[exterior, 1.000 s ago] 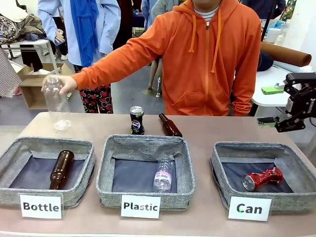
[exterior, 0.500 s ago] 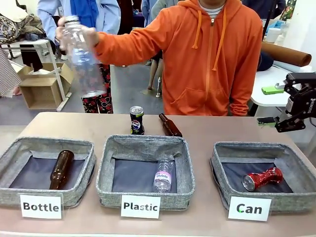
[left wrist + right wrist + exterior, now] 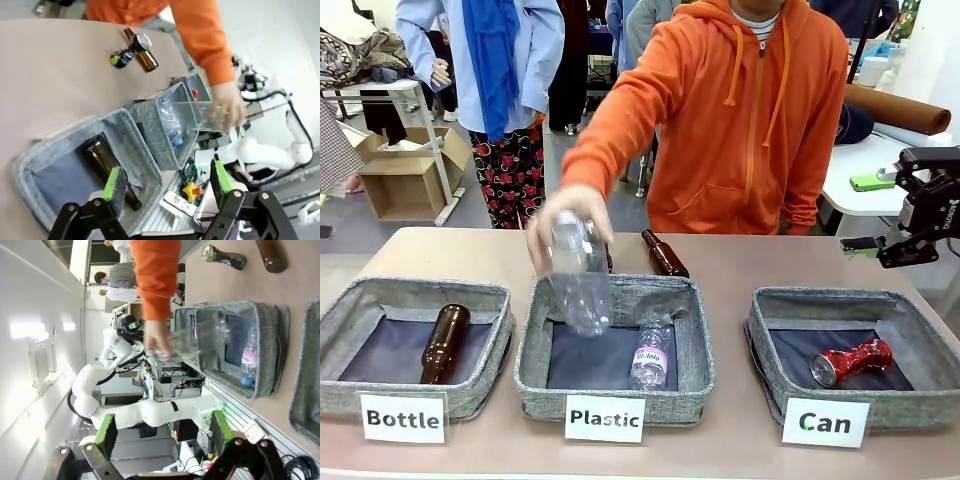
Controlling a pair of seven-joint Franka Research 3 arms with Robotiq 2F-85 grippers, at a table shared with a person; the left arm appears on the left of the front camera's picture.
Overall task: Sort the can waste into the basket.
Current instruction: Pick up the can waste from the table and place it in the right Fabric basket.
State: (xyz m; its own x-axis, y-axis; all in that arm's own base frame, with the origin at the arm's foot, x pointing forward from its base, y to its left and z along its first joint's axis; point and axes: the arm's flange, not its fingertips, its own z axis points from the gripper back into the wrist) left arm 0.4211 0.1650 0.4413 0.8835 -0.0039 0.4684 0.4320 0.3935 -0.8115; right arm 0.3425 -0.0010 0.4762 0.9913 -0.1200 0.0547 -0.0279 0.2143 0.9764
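Plainly read on white front cards, left to right: "Bottle", "Plastic", "Can". Logged in the Can basket: one red can, lying on its side on the dark lining. Found the black-blue can on the bench behind the Plastic basket, just beside a loose brown bottle; round logo too small to read. Counted one binned brown bottle in the Bottle basket, one small clear bottle with unreadable label in the Plastic basket. Noted a person's hand holding a large clear bottle tilted over the Plastic basket. Saw left end effector spread wide, gripping nothing; likewise right end effector.
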